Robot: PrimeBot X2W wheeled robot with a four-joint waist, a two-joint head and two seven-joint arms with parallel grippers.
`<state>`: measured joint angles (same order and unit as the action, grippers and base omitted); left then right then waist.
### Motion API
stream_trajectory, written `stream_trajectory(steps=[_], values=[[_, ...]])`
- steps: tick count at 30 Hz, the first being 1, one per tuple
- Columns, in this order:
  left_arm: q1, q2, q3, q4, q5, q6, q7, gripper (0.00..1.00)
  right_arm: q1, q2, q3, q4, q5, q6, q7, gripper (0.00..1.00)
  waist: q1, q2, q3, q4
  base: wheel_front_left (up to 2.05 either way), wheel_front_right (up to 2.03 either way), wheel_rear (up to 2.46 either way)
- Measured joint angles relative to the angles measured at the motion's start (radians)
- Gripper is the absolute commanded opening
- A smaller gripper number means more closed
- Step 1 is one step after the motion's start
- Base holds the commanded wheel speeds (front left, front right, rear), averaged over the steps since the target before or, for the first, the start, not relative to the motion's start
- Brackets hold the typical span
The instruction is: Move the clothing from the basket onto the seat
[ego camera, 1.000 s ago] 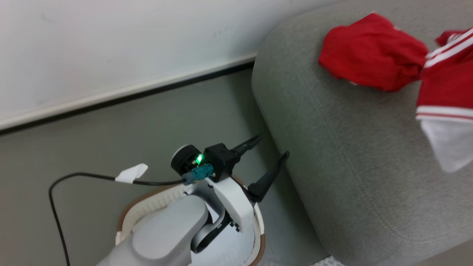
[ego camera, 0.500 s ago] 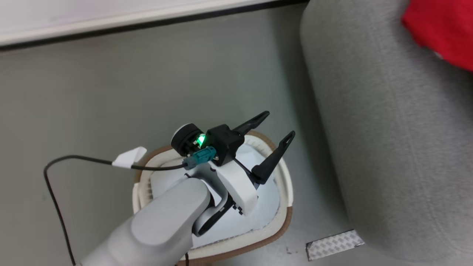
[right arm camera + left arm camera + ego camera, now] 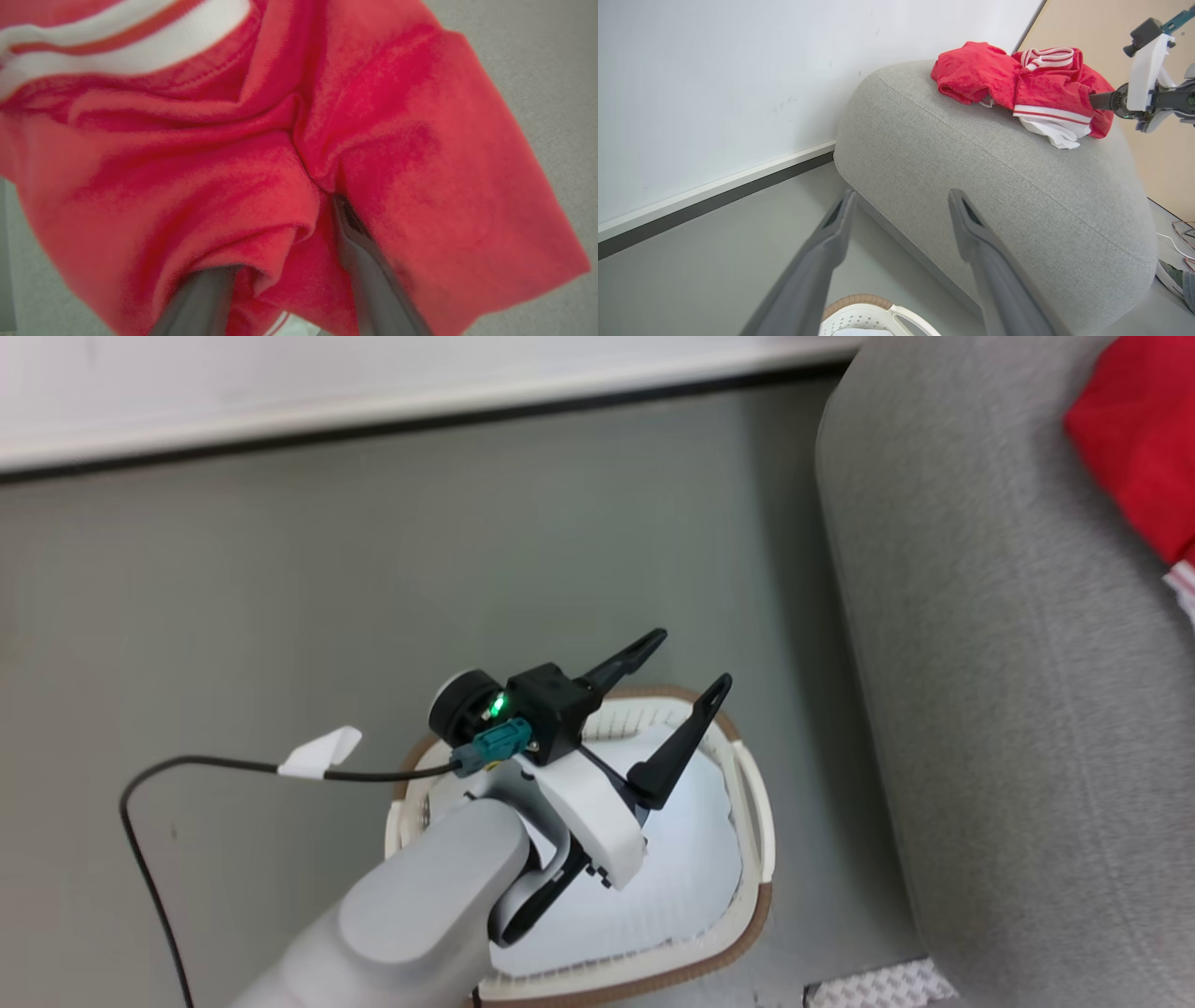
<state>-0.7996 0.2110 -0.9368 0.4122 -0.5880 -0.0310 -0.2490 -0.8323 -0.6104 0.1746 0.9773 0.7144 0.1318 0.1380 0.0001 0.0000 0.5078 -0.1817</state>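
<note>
The cream basket [image 3: 752, 859] with a brown rim stands on the floor beside the grey seat [image 3: 1008, 709], and its white bottom shows. My left gripper [image 3: 689, 661] hangs open above it, nothing between the fingers. In the left wrist view the left gripper [image 3: 901, 205] points at the seat [image 3: 994, 177], where the red clothing lies: a plain red piece [image 3: 971, 74] and a red piece with white striped trim [image 3: 1050, 88]. My right gripper [image 3: 1099, 100] pokes into the striped piece. Up close, the right gripper [image 3: 280, 238] has its fingers apart with red fabric [image 3: 373, 116] bunched between and over them.
A white wall with a dark baseboard strip [image 3: 373, 425] runs behind the grey floor. A black cable with a white tag [image 3: 322, 754] loops off my left wrist. A textured floor plate [image 3: 868, 987] lies by the seat's foot. A person's shoe [image 3: 1169, 280] is beyond the seat.
The head camera has swung down toward the basket, so most of the clothing has slid out of that view at the right. My left gripper stays open above the basket.
</note>
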Motion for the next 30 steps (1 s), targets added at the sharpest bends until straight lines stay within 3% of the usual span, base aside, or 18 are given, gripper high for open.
stream_trajectory(steps=[10,21,30], values=[[0.109,-0.012,0.057,0.045,-0.039,-0.004,-0.014,1.00,0.079,-0.093,0.202,-0.102,0.066,0.000,0.138,1.00,-0.0002,0.0000,-0.195,-0.035,0.00,0.00,0.00],[0.278,0.011,0.229,-0.014,-0.046,0.033,-0.015,1.00,0.126,-0.159,0.318,-0.336,0.093,0.000,0.033,1.00,-0.0004,0.0000,-0.426,-0.069,0.00,0.00,0.00],[0.363,0.049,0.364,-0.069,-0.035,0.053,-0.015,1.00,0.206,-0.173,0.315,-0.528,0.119,0.000,-0.052,1.00,-0.0005,0.0000,-0.522,-0.029,0.00,0.00,0.00]])
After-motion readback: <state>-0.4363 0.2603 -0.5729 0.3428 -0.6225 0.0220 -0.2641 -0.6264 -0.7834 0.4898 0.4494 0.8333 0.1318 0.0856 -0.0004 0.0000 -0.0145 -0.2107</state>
